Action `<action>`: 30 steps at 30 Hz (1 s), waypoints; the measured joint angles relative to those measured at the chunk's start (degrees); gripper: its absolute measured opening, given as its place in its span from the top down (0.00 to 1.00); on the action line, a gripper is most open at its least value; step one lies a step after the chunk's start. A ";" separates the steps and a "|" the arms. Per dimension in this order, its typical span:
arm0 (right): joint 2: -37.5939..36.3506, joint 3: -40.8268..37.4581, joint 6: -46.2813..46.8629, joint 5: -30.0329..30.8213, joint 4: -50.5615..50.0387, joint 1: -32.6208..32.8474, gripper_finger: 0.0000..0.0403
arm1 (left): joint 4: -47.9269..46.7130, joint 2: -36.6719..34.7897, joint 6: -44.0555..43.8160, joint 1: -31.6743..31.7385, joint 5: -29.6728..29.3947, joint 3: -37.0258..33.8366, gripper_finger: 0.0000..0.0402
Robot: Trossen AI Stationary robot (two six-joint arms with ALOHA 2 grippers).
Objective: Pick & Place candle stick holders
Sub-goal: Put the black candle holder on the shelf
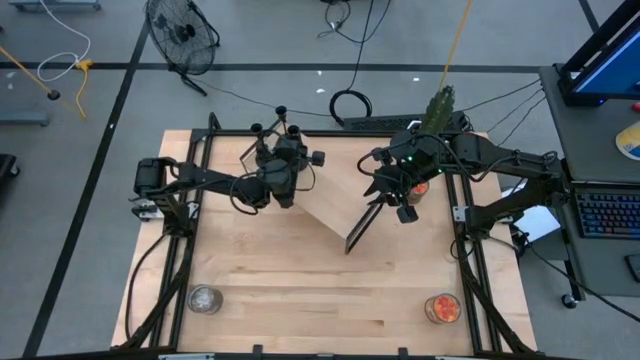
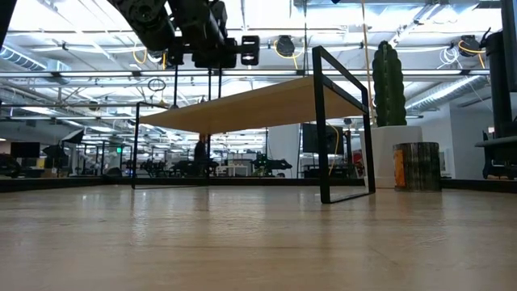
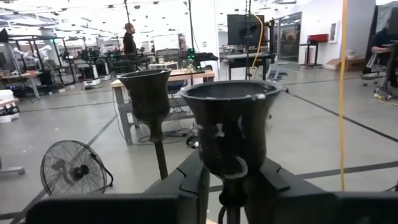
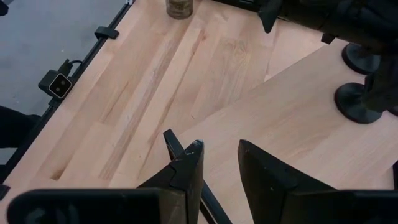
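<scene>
A black candle stick holder fills the left wrist view, its cup (image 3: 230,124) just above my left gripper (image 3: 227,171). That gripper is open, one finger on either side of the thin stem. A second holder (image 3: 146,93) stands just beyond. Both holders' disc bases (image 4: 357,102) (image 4: 364,59) rest on the top of a raised wooden shelf (image 1: 335,205). From above, my left gripper (image 1: 285,148) is over the shelf's far left part. My right gripper (image 4: 221,162) hangs open above the shelf's right corner, holding nothing. My left gripper comes in level, its fingers (image 3: 189,186) on either side of the near holder's stem (image 3: 229,202), just below the cup. Whether they touch the stem I cannot tell. The holder stands upright, its base on the shelf top.
The shelf has a black metal frame with legs (image 2: 325,121). Glass jars stand at the table's near left (image 1: 205,298) and near right (image 1: 442,308), and another (image 2: 416,166) beside a cactus (image 2: 388,73) at the far right. The near half of the table is bare wood.
</scene>
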 joint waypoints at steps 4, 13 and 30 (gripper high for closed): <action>0.00 0.00 0.00 -0.01 0.01 0.00 0.77 | 0.04 -0.19 0.02 -0.13 0.00 0.00 0.73; 0.00 0.00 0.00 -0.01 0.02 0.00 0.77 | 1.22 -1.27 1.01 -1.32 0.61 0.09 0.62; 0.00 0.00 -0.04 -0.05 0.22 0.00 0.77 | 0.83 -9.08 5.31 -4.16 3.01 0.07 0.62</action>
